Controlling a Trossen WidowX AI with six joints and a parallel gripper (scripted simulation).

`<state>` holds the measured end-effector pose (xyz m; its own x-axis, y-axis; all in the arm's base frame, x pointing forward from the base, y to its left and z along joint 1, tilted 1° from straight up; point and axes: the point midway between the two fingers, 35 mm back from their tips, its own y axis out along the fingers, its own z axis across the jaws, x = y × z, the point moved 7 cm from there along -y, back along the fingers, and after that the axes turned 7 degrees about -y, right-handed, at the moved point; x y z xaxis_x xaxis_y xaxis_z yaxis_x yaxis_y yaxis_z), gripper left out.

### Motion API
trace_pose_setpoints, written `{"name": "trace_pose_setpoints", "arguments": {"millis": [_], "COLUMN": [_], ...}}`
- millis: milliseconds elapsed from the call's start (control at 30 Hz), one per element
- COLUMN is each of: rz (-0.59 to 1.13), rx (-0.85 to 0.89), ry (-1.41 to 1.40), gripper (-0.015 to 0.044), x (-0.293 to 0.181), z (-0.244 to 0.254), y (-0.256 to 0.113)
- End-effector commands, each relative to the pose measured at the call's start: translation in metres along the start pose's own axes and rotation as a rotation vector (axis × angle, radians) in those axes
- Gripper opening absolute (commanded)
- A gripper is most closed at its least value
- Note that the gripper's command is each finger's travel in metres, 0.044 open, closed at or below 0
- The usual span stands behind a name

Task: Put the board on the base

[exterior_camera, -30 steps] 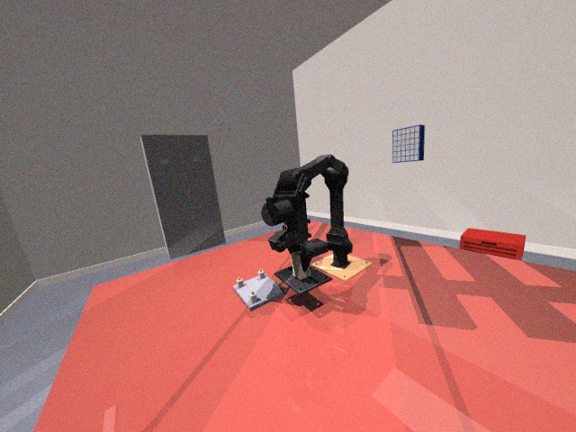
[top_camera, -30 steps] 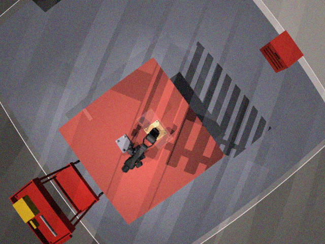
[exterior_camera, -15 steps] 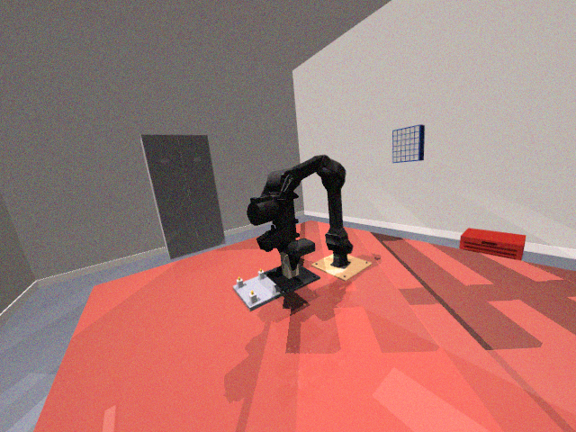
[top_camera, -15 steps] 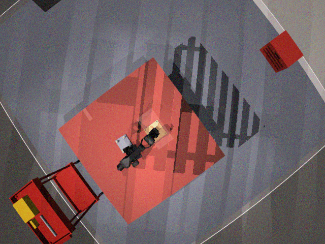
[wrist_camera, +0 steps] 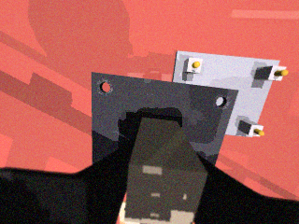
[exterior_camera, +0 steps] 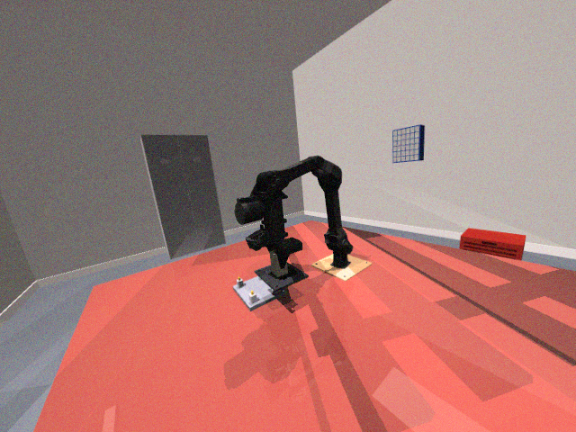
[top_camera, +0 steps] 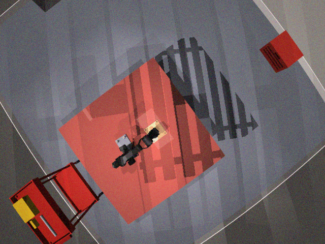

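Red tabletop (top_camera: pixel 104 142) (exterior_camera: pixel 185 325) (wrist_camera: pixel 154 28) | gripper (exterior_camera: pixel 279 256) (wrist_camera: pixel 158 146): clamped on square handle (exterior_camera: pixel 279 265) (wrist_camera: pixel 163 145) | black board (exterior_camera: pixel 297 274) (wrist_camera: pixel 201 112): raised, partly over grey base (top_camera: pixel 122 141) (exterior_camera: pixel 253 290) (wrist_camera: pixel 229 70)

In the top view, lateral passage is available between the grey base (top_camera: pixel 125 143) (exterior_camera: pixel 261 286) (wrist_camera: pixel 224 70) and the worktop's (top_camera: pixel 99 162) (exterior_camera: pixel 162 348) (wrist_camera: pixel 154 28) left corner. Upright posts (exterior_camera: pixel 252 297) (wrist_camera: pixel 192 67) obstruct low travel across the base. Toward the right corner, the arm (top_camera: pixel 147 141) (exterior_camera: pixel 332 200) and its mounting plate (top_camera: pixel 163 132) (exterior_camera: pixel 346 274) block the direct route; lateral room lies beyond the plate.
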<state>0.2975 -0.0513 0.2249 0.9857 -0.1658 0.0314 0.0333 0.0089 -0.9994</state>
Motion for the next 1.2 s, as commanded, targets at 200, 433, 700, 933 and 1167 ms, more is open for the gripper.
{"name": "trace_pose_setpoints", "arguments": {"millis": [200, 433, 700, 933, 1167], "rz": [0.002, -0.003, -0.003, -0.001, 0.001], "rx": [0.001, -0.001, -0.003, -0.004, -0.004], "ry": [-0.007, -0.007, -0.011, -0.016, -0.021], "gripper": [0.0000, 0.0000, 0.0000, 0.0000, 0.0000], "x": [0.011, 0.016, 0.021, 0.024, 0.026], "z": [-0.022, -0.039, -0.058, -0.075, -0.094], "y": [0.000, 0.001, 0.001, 0.001, 0.002]}}
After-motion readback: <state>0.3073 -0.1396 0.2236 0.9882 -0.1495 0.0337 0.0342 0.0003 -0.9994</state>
